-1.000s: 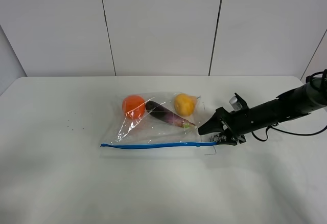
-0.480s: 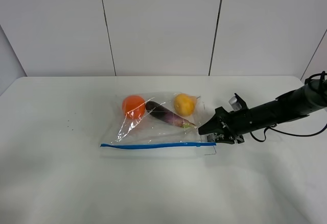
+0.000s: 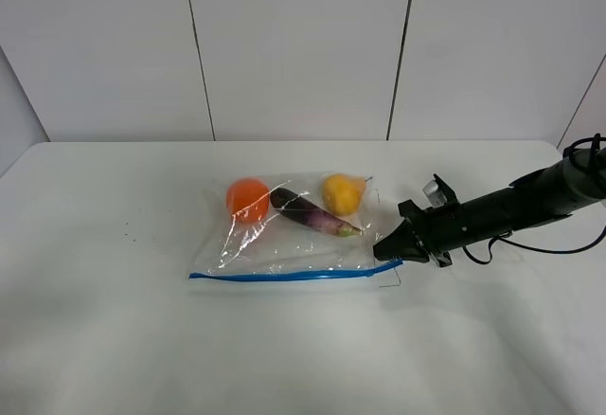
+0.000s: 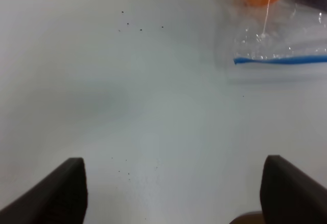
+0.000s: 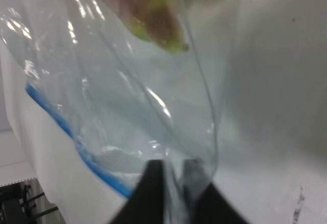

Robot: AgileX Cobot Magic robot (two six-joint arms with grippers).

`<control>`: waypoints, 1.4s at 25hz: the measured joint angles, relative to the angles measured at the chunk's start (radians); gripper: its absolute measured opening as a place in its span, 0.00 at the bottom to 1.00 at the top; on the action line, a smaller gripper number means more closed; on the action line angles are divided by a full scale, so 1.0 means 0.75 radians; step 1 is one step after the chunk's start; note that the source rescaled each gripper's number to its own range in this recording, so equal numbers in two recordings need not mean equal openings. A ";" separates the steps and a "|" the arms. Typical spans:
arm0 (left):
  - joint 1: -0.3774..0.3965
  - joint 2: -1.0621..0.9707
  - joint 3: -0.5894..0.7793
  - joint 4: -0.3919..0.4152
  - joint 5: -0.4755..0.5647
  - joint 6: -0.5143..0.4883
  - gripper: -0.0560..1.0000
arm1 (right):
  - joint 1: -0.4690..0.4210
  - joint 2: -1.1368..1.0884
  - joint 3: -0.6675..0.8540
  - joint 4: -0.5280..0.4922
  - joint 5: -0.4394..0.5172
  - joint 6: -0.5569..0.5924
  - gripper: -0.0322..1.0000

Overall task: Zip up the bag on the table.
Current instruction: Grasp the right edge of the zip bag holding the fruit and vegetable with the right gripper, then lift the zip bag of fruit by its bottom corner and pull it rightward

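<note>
- The left pincer hangs over bare white tabletop. Its two dark fingers are spread wide and hold nothing. It does not appear in the high view.
- The bag lies flat, well beyond the left pincer's fingertips. It is clear, crinkly plastic and is apart from that pincer.
- Three items show through the plastic. An orange fruit is farthest from the right pincer. A yellow pear comes next. A purple eggplant is nearest to it.
- The blue zip strip runs along the bag's front edge and ends at the right pincer's tips. The pictures do not show whether the strip is sealed.
- The right pincer reaches in low from the right. Its jaws are almost together, pinching the thin film at the bag's corner just beside the strip's end.
- Risk: the hold is on only a sliver of slick film. A pull along the strip could let the corner slide out.
- Risk: nothing pins the far end. A tug from the right pincer would likely drag the whole bag across the tabletop rather than tension the strip.
- Risk: the round fruit could roll inside and bunch the plastic. That would bow the strip so the two halves fail to meet.
</note>
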 joint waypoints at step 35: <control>0.000 0.000 0.000 0.000 0.000 0.001 1.00 | 0.000 0.004 0.000 0.209 0.311 0.319 0.03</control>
